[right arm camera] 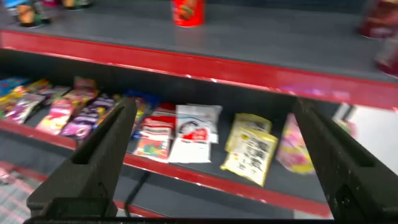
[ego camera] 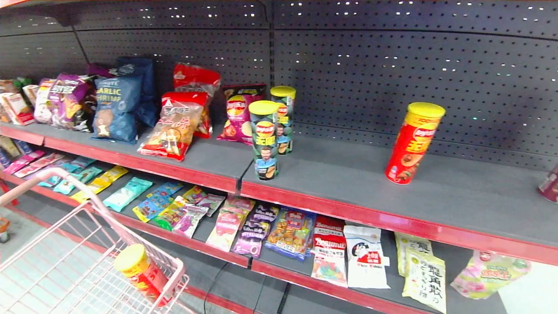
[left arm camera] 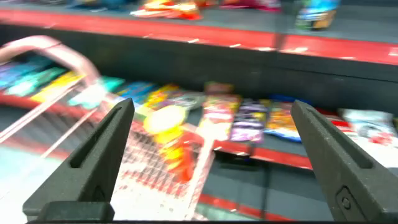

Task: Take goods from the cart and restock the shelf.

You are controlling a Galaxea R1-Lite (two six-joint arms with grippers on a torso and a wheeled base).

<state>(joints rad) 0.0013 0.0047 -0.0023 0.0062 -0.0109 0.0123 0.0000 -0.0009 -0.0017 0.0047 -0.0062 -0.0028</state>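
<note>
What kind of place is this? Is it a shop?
Most likely a shop's snack aisle. Long red-edged shelves with a pegboard back hold rows of snack bags and chip cans, and a pink wire shopping cart stands in front with a red can in it.

A shop; red-edged shelf backed by pegboard, stocked with snack bags and crisp cans; pink wire cart alongside.

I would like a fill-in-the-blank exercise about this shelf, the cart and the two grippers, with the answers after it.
The tilted red can rests inside the pink ____.
On the upper shelf, two green cans stand to the ____ of the upright red can.
The left gripper and the right gripper are both ____.
Missing words: cart; left; open.
</note>
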